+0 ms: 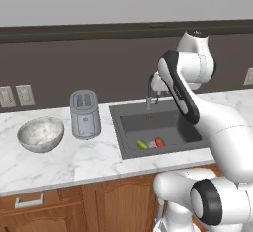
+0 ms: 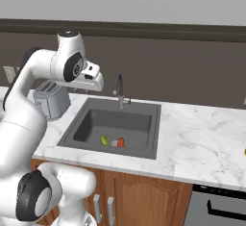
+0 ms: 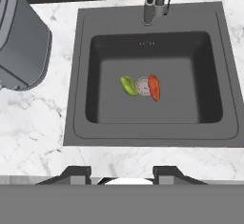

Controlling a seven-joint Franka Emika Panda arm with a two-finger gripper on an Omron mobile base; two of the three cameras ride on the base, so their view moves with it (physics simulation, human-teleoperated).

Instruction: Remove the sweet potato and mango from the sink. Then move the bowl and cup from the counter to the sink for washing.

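- I've got the sink (image 3: 152, 130) right under my hand camera — dark basin sunk into the white marble desk (image 1: 64, 164), faucet (image 3: 155, 1) at its far edge.
- On the basin floor, the mango (image 3: 127, 85) sits on one side of the round drain (image 3: 143, 86) and the sweet potato (image 3: 154, 87) on the other; each is just beside the drain, the two fruits apart from each other.
- My tool (image 3: 121, 173) hangs above the sink's near rim, well clear of both, its fingertips (image 3: 76, 173) standing apart with nothing between them — released, I'd say.
- From the left base view, the bowl (image 1: 41, 134) rests on the desk well left of the sink, with the grey toaster (image 1: 85, 114) upright between bowl and basin.
- Far right edge of the right base view, a sliver of yellow on the desk — possibly the cup (image 2: 244, 152), but it's too cut off to be sure.
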